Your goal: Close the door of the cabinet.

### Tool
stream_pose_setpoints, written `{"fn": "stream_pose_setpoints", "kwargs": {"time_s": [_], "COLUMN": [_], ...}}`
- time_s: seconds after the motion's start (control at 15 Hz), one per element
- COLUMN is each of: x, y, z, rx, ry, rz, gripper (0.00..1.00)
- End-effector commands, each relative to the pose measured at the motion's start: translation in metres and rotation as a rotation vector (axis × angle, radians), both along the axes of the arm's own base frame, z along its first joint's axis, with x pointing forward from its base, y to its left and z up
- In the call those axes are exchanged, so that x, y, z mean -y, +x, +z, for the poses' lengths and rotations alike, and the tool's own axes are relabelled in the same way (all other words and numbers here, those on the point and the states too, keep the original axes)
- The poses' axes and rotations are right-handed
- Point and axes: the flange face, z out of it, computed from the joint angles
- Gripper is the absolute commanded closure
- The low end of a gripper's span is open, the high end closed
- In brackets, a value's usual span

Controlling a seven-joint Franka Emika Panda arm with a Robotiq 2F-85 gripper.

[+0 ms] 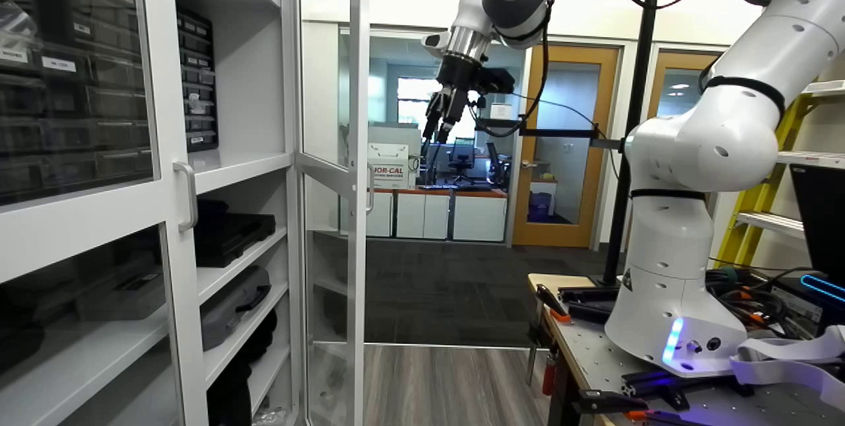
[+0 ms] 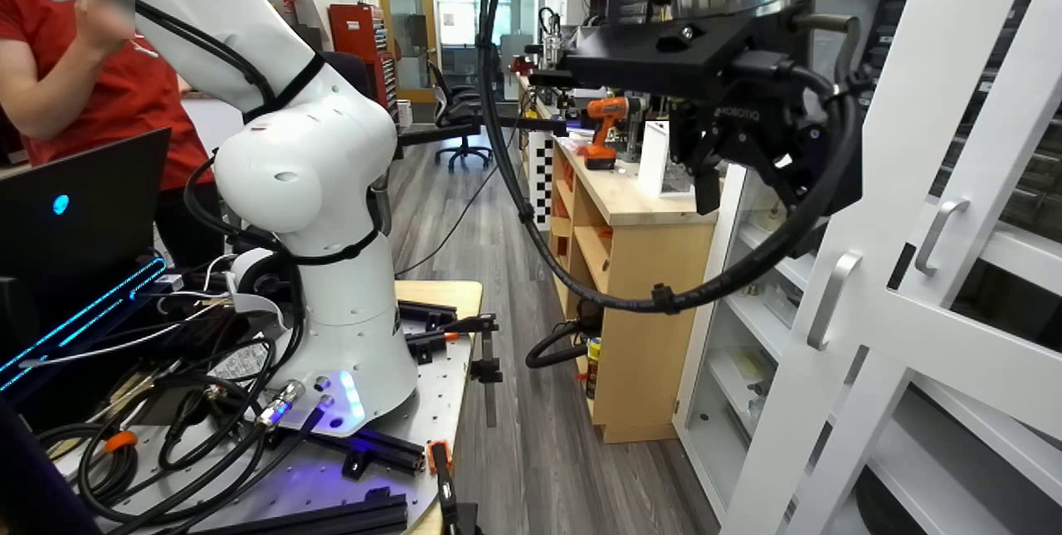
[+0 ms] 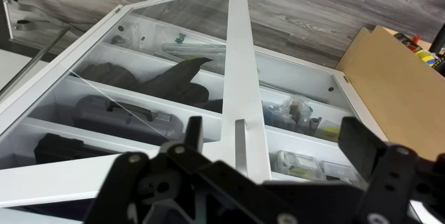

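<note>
Two clamps (image 1: 604, 402) sat on the desk's (image 1: 589, 350) edge that faced the cabinet (image 1: 247, 96); in an exterior view one was near the far corner, the other closer to the camera. Set back from that edge, the base (image 1: 667, 300) stood on the desk's perforated metal, a blue light (image 1: 673, 340) lit low on its side. Cables (image 2: 126, 460) lay tangled away from the edge, and a laptop (image 2: 91, 211) stood with its lid raised. Wood-grain floor (image 1: 455, 380) ran alongside the edge, with dark carpet (image 1: 442, 287) out past the far corner. Around the room were a yellow ladder (image 1: 733, 234), a bench (image 2: 655, 328) bearing an orange drill (image 2: 608, 110) and, past the laptop, a person (image 2: 124, 112) in red.

Across the floor from the edge, the cabinet's door (image 3: 241, 60) stood open, swung out from the shelves (image 1: 244, 174). It was white-framed and glazed, with a grey bar handle (image 3: 240, 144) upright on its free side; in an exterior view it showed at a steep slant. A black case (image 1: 231, 241) and a grey case (image 1: 228, 310) lay on the shelves behind.

The arm (image 1: 706, 135) extended over the edge, and its gripper (image 3: 273, 130) hung pointing down above the floor, outside the desk's edge, between it and the cabinet. It was released, the fingers (image 3: 358, 144) wide apart. In the wrist view the handle appeared between them, farther off than the tips and apart from both.
</note>
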Motion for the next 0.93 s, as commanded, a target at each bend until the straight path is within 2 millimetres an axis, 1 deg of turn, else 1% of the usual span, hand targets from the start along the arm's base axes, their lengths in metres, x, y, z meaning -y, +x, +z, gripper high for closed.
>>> {"fn": "stream_pose_setpoints", "kwargs": {"time_s": [0.0,0.33,0.67,0.87], "x": [0.013,0.022,0.020,0.020], "y": [0.012,0.025,0.032,0.034], "z": [-0.004,-0.019,-0.033,-0.037], "rx": [0.059,0.107,0.142,0.163], "ry": [-0.015,0.022,0.058,0.065], "rz": [0.064,0.084,0.136,0.171], "gripper": [0.00,0.00,0.00,0.00]}}
